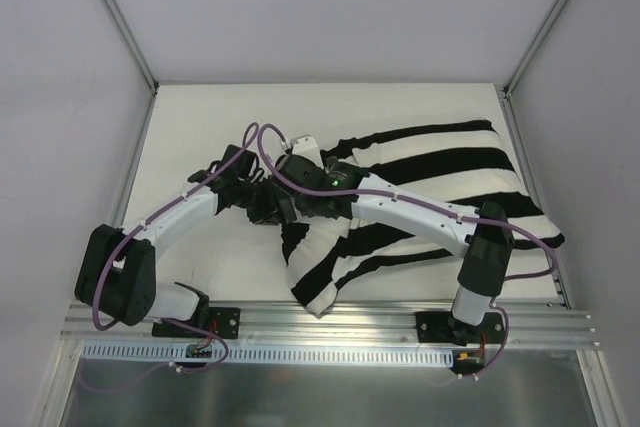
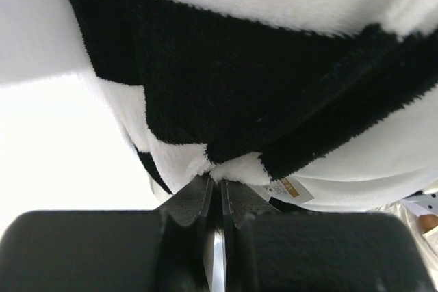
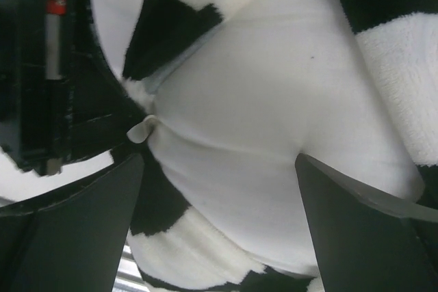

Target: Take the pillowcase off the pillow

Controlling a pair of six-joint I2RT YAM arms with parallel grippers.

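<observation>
The black and white striped pillowcase (image 1: pixel 440 162) lies across the right half of the table with the pillow inside it. My left gripper (image 1: pixel 268 203) sits at its left open end. In the left wrist view the left gripper (image 2: pixel 220 181) is shut on a pinch of the pillowcase's (image 2: pixel 226 87) edge. My right gripper (image 1: pixel 300 179) is right beside it. In the right wrist view the right gripper (image 3: pixel 219 162) is open wide, its fingers (image 3: pixel 342 203) either side of the bare white pillow (image 3: pixel 260 100). A small corner tab (image 3: pixel 140 130) shows there, and the pillowcase (image 3: pixel 404 73) is bunched around the pillow.
A sewn label (image 2: pixel 291 188) hangs from the cloth by my left jaws. Bare white table (image 1: pixel 190 127) lies to the left and back. A metal rail (image 1: pixel 330 322) runs along the front edge, and the enclosure walls (image 1: pixel 120 37) stand close on three sides.
</observation>
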